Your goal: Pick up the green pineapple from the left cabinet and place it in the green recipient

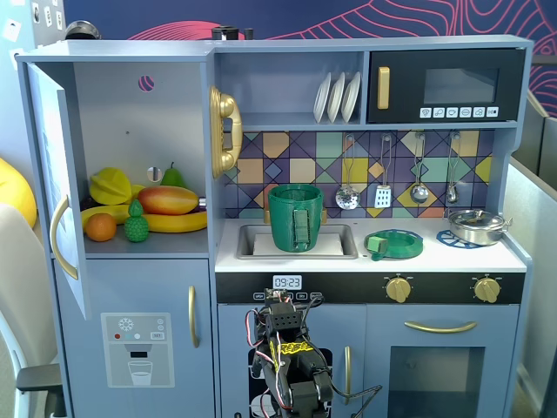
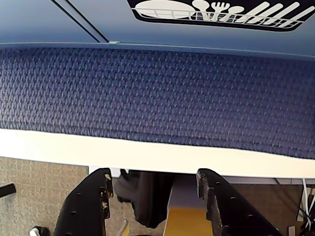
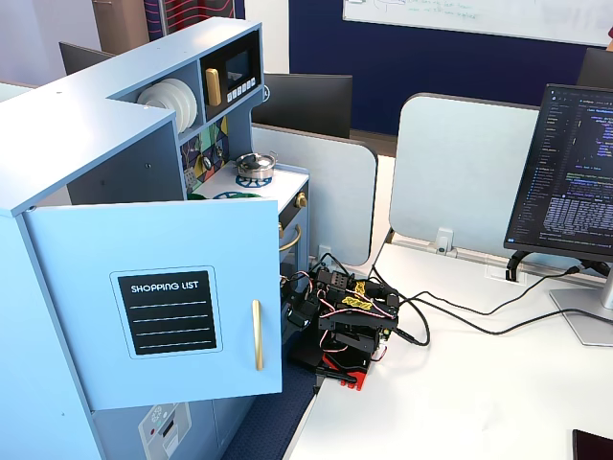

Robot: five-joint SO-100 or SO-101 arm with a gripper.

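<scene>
Nothing of the task is done yet, as far as the pictures show. In a fixed view the green pineapple (image 1: 135,223) stands at the left of the frame, inside the left cabinet (image 1: 174,113), whose door is open; it is beside an orange (image 1: 101,226) and in front of a banana (image 1: 174,221). The green recipient (image 1: 296,217) stands empty in the sink (image 1: 252,239), center of the frame. The arm is folded low at the bottom. In the wrist view the pincer (image 2: 154,183) is released and holds nothing. Reaching, grasping, carrying and placing all remain.
</scene>
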